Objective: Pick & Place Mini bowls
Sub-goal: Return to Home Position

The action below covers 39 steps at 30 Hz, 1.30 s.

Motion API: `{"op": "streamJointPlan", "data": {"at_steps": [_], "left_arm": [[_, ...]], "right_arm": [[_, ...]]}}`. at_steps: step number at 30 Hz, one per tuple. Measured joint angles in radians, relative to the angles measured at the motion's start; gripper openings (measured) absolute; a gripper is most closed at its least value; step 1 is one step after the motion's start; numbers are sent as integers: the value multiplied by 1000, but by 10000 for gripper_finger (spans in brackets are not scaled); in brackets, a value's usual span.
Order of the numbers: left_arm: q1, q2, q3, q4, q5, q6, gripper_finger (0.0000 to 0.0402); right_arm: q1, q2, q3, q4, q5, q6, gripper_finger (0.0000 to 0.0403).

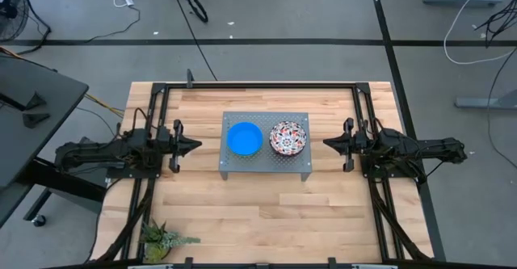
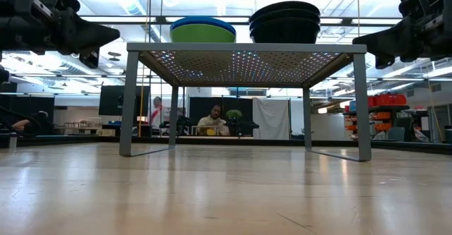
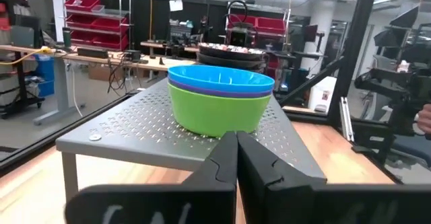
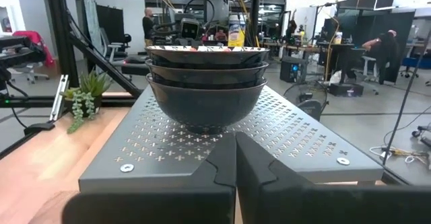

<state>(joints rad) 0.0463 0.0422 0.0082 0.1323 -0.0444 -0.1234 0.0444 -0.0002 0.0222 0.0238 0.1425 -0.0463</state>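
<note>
Left gripper [image 1: 196, 145]: fingers [image 3: 219, 167] pressed together along one seam, holding nothing. It hangs above the wooden surface [image 1: 258, 216] just beside the grey perforated tray [image 1: 265, 164], tips pointing at it. Right gripper [image 1: 326, 144]: its fingers [image 4: 269, 177] are likewise closed flat on each other and empty, mirrored at the tray's opposite side. Neither gripper touches the tray or a bowl. Two stacks stand on the tray, side by side and apart. Stack nearer the left arm: from overhead only the bright blue bowl [image 1: 244, 137] shows. The left wrist view shows it nested in a purple bowl [image 3: 202, 88], visible only as a rim band, which sits in a green bowl [image 3: 215, 113] resting on the tray. Stack nearer the right arm: overhead gives one white patterned bowl [image 1: 287, 138], red-and-dark floral inside. The right wrist view shows three nested bowls, dark outside, with pattern only at the top rim. The low view alone shows the tray raised like a small table, open beneath, with both stacks upright on it. Small spiky green plant [image 1: 161, 238]: at a corner of the surface on the left arm's side, well apart from the tray.
</note>
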Motion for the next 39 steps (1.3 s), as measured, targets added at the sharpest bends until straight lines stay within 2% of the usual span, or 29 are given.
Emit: {"op": "streamJointPlan", "data": {"at_steps": [12,39], "left_arm": [[0,3,0,-33,15,-41,17],[0,3,0,-33,15,-41,14]], "right_arm": [[0,0,0,1,0,-15,25],[0,0,0,1,-1,-16,27]]}}
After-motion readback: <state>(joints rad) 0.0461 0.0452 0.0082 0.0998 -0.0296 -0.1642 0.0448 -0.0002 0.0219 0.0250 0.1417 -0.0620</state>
